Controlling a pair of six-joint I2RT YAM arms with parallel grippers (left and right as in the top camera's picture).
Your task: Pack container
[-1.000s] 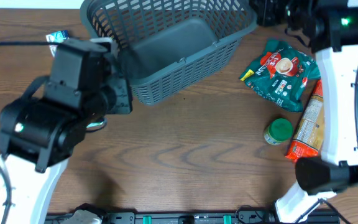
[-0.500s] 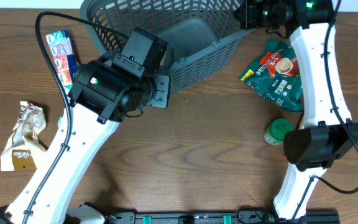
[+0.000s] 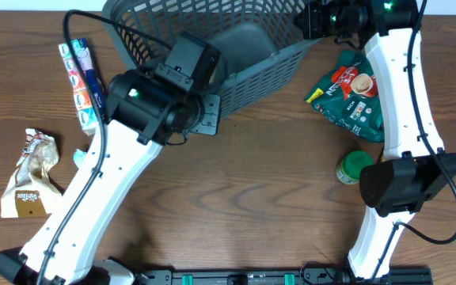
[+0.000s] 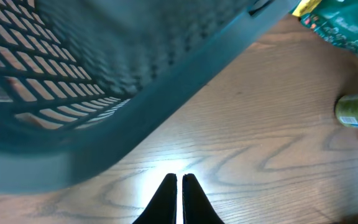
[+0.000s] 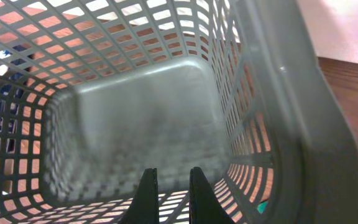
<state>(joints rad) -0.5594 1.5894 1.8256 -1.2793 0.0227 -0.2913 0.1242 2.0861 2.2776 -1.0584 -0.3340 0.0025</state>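
the container [image 3: 279, 65] is a large dark grey plastic basket [image 5: 104, 37] with rounded corners, slotted lattice sides and a solid bottom that shows bare. it sits at the far middle of the wooden table [image 3: 244, 198], its far rim cut off by the frame edge.

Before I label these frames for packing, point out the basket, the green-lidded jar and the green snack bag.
basket [image 3: 267, 75]: overhead view, on its slotted front wall.
green-lidded jar [image 3: 355, 166]: overhead view, on the green lid.
green snack bag [image 3: 360, 101]: overhead view, on the printed front.
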